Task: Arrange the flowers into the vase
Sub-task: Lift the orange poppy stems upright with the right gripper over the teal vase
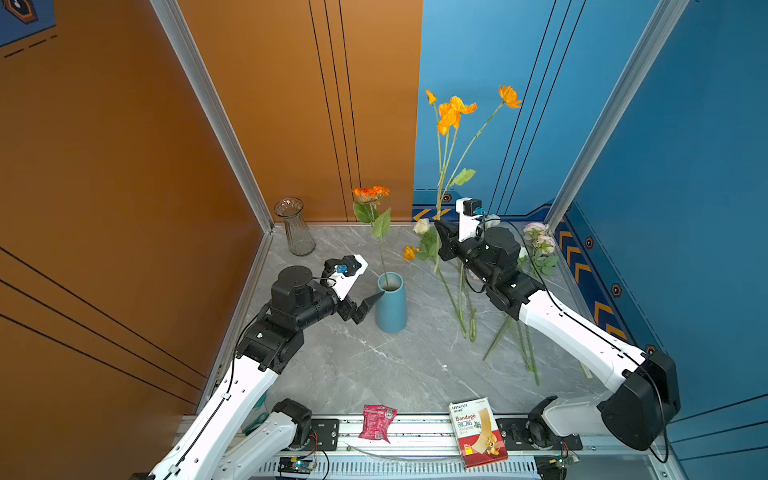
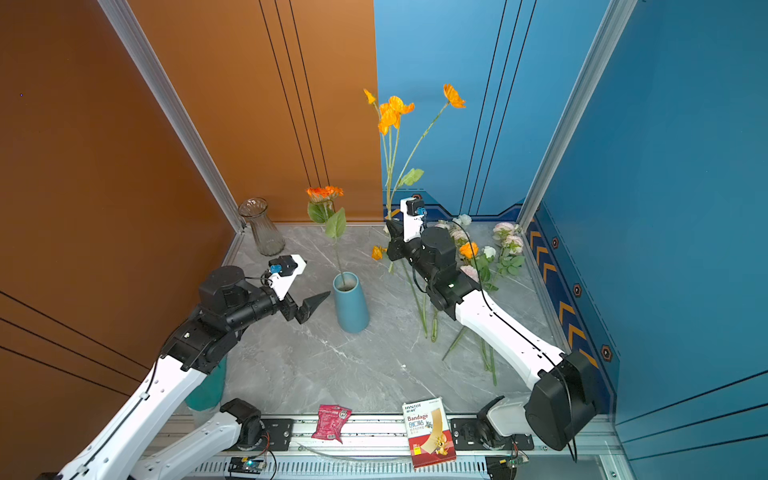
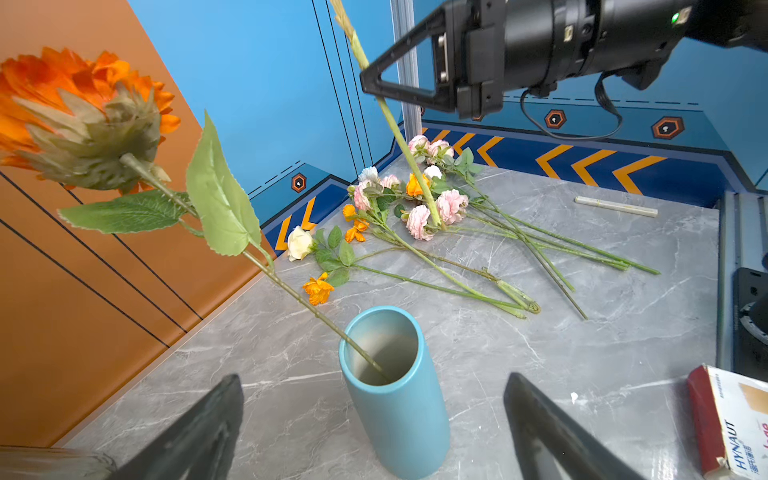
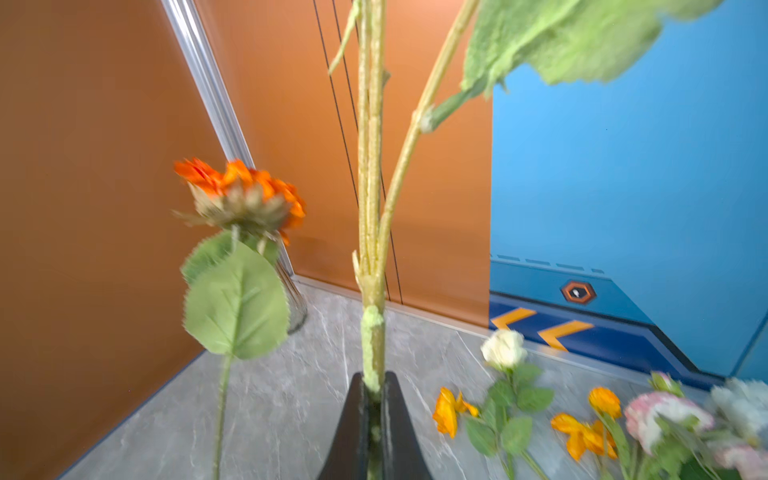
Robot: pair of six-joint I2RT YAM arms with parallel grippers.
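Note:
A blue vase (image 1: 390, 307) (image 2: 351, 305) (image 3: 395, 399) stands mid-table with one orange flower (image 1: 370, 193) (image 4: 241, 195) upright in it. My left gripper (image 1: 368, 307) (image 3: 374, 378) is open, just left of the vase, its fingers pointing toward the vase without touching it. My right gripper (image 1: 438, 226) (image 4: 374, 382) is shut on the stem of a tall branch of orange poppies (image 1: 453, 110) (image 2: 395, 110), held upright behind the vase; its lower end hangs over the pile. More flowers (image 3: 415, 208) (image 2: 494, 253) lie in a pile at the back right.
A clear glass vase (image 1: 296, 226) stands in the back left corner. A bandage box (image 1: 478, 432) and a red packet (image 1: 376, 422) lie at the front edge. A white stick (image 3: 615, 206) lies by the blue wall. Walls close the table on three sides.

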